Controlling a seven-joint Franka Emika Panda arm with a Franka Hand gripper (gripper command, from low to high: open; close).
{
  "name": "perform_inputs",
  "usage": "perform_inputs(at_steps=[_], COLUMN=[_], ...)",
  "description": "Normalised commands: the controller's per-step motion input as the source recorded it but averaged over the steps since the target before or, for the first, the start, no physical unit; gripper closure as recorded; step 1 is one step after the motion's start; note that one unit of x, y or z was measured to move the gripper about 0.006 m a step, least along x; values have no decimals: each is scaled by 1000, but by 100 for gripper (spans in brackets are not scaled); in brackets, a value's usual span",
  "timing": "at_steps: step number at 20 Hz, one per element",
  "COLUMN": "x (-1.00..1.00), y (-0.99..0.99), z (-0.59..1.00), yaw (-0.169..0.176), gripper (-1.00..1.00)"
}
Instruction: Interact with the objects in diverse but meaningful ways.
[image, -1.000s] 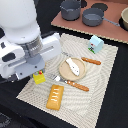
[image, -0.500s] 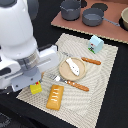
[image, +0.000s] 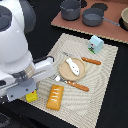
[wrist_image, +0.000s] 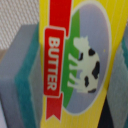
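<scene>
The arm's white body fills the left side of the exterior view, and its gripper (image: 30, 91) sits low at the lower left, just off the edge of the woven placemat (image: 107, 95). A small corner of the yellow printed rectangular block (image: 31, 97) shows beneath the gripper there. In the wrist view the same block (wrist_image: 75, 60) fills the middle of the frame, with a red banner reading "BUTTER" and a black-and-white cow on a pale oval; the 2 fingers (wrist_image: 22, 75) stand pressed against its sides, grey with teal pads, so the fingers are closed on the block. The orange bread-like block (image: 55, 96) lies on the placemat in the lower middle of the exterior view, near the gripper but apart from it. Toward the center sits the tan round plate (image: 64, 73) with the white elongated paddle-like piece (image: 72, 66) lying across it. 1 orange-handled utensil (image: 75, 85) lies just below the plate and another (image: 91, 61) to its upper right. The pale blue house-shaped carton (image: 95, 43) stands upright near the placemat's upper right corner. Along the top of the frame, 2 dark pots (image: 93, 16) rest on a brown board (image: 110, 31) on the dark counter (image: 45, 25).
</scene>
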Motion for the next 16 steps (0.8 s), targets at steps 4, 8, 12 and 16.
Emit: perform_inputs(at_steps=[4,8,12,16], x=[424,385,306,211], y=[106,16,-5,-66], z=[80,0,-37,-91], yaw=[36,36,21,25], gripper=[100,100,100,-100])
